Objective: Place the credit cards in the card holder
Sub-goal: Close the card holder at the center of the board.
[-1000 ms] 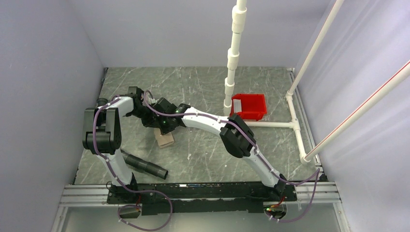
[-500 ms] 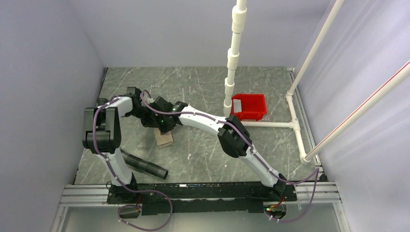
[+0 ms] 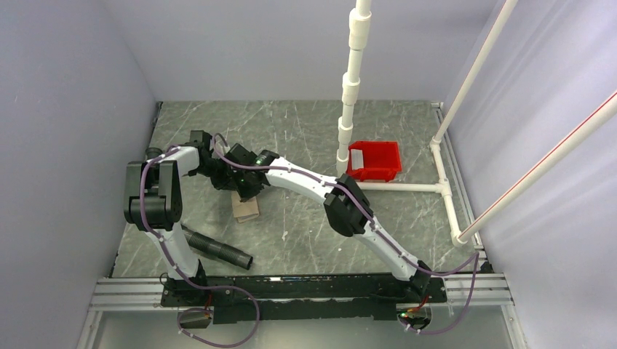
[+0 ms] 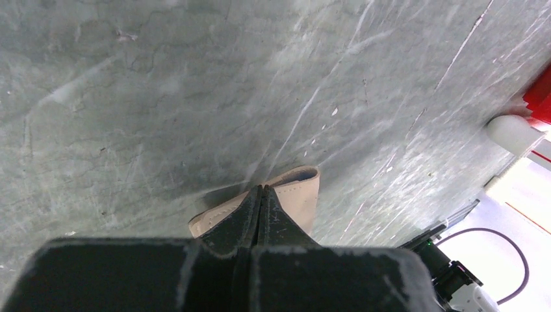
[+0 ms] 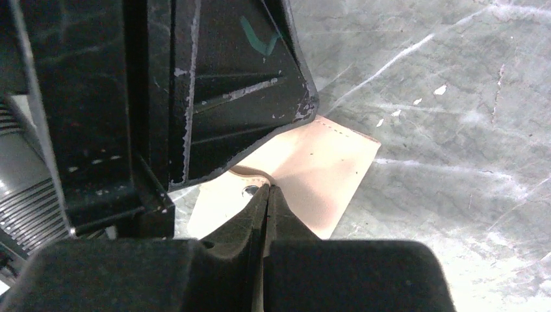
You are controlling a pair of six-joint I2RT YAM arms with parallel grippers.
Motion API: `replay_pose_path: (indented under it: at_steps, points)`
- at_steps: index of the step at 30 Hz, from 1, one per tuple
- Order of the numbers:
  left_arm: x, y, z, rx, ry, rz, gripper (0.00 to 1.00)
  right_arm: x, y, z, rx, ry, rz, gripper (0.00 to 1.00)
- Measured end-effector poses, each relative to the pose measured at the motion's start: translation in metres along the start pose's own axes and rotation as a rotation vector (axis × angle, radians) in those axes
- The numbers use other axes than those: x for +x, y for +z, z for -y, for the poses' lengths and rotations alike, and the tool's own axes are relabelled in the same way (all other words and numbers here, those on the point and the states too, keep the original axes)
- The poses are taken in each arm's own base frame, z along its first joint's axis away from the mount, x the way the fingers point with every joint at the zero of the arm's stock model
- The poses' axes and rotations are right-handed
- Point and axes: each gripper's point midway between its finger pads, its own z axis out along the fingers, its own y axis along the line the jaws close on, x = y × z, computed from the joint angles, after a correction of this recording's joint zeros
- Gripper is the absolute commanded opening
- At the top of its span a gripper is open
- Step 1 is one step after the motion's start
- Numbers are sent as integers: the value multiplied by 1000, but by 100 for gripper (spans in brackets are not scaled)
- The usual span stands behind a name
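I work on a grey-green marbled table, veined with pale streaks and finely scratched, boxed in by plain lilac-grey walls. A red tray of glossy plastic sits at the foot of a white jointed pipe post. A pale flat rectangle lying in the tray may be one of the credit cards, though it is too small to be sure. Well to the left of the red tray, flat on the stone, lies the card holder: tan, squarish, matte like soft leather, with a stitched edge and a small metal snap. Both my arms meet over its far end. My left gripper is closed right up, its scuffed black tips pressed together down at the holder's edge, pinching it. My right gripper is closed just as tight, its tips beside the snap. Further left of the tray, nearer my bases, lies a black ribbed hose.
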Motion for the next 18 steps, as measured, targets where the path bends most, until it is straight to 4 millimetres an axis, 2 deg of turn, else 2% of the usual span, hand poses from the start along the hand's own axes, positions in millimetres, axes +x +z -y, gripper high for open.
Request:
replay_pose_path:
  at_steps: [5, 6, 8, 12, 13, 16, 18]
  points:
    - [0, 1, 0, -10, 6, 4, 0, 2, 2, 2, -6, 25, 13, 0]
    - [0, 1, 0, -10, 6, 4, 3, 3, 1, 2, -10, 29, 22, 0]
    - [-1, 0, -1, -8, 0, 6, 10, 3, 1, 2, -22, 29, 45, 0]
    - [-4, -9, -4, 9, -42, 14, 35, 2, 1, 1, -42, 16, 65, 0]
    - [-5, -15, -6, 14, -63, 23, 36, 2, 1, 0, -46, 11, 68, 0]
    - [-4, -41, -15, 16, -132, 67, 28, 1, 0, 0, -65, 1, 76, 0]
    - [-2, -59, -18, 28, -169, 103, 14, 1, 0, 0, -79, -3, 77, 0]
